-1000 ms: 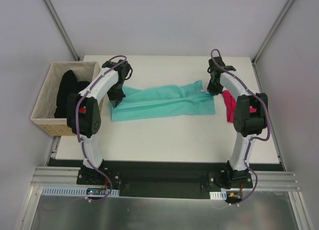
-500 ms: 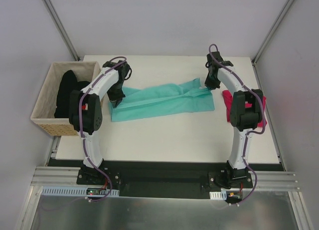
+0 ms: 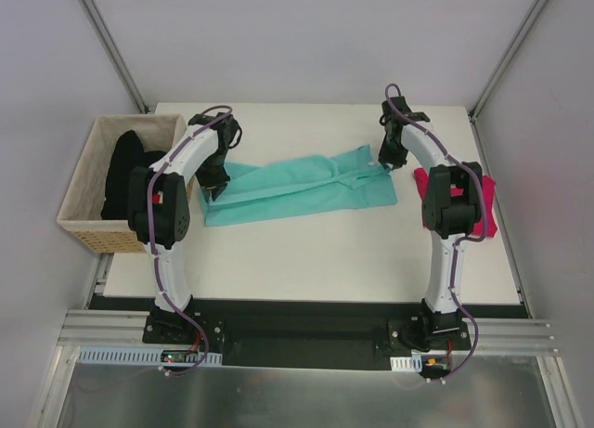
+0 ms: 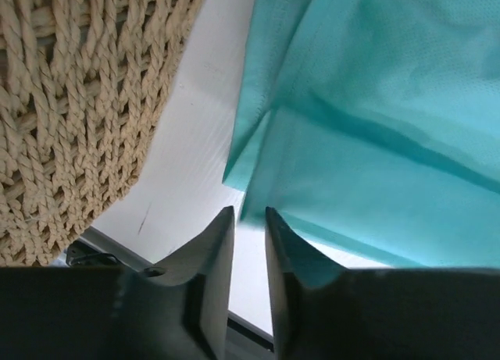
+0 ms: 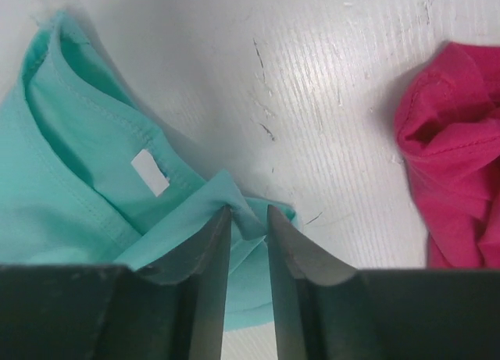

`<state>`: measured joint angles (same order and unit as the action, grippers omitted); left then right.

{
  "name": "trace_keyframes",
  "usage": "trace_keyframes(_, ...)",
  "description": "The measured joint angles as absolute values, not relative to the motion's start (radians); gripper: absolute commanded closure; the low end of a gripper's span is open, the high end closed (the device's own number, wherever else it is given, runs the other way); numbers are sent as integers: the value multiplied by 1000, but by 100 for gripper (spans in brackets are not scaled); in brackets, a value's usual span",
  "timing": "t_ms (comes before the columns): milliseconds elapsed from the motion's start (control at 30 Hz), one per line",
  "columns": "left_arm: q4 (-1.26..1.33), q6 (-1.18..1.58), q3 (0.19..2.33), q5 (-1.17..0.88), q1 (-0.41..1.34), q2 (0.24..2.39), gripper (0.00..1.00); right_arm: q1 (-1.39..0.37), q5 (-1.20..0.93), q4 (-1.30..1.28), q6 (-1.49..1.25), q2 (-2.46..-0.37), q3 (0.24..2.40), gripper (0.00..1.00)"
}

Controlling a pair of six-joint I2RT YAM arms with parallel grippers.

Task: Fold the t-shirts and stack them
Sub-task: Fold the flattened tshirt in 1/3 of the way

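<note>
Overhead, a teal-green t-shirt (image 3: 297,194) lies stretched flat between both grippers, probably spread for folding. Right gripper (image 5: 244,212), narrowly parted, straddles a collar pucker; magenta t-shirt (image 5: 461,149) lies off to its right. Left gripper (image 4: 248,212), narrowly parted, sits at the hem.

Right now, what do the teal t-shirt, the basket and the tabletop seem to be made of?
Teal t-shirt: thin matte knit, likely cotton or a blend; fine mesh-like weave, soft folds.
Basket: tan twisted cord, perhaps rope or seagrass; thick braided strands.
Tabletop: hard white board, matte, with fine streaks and scratches; material unclear.
</note>
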<state>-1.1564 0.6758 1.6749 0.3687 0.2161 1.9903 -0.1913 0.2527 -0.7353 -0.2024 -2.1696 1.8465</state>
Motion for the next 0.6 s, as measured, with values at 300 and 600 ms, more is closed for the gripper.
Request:
trace_keyframes(300,-1156,662,1678,372,207,1995,25,-190,253,-776,-174,-2235,1988,55)
trace_keyframes(600,-1144,652,1724,365,207,1996,28,-186,253,-776,-163,-2239,2077,55)
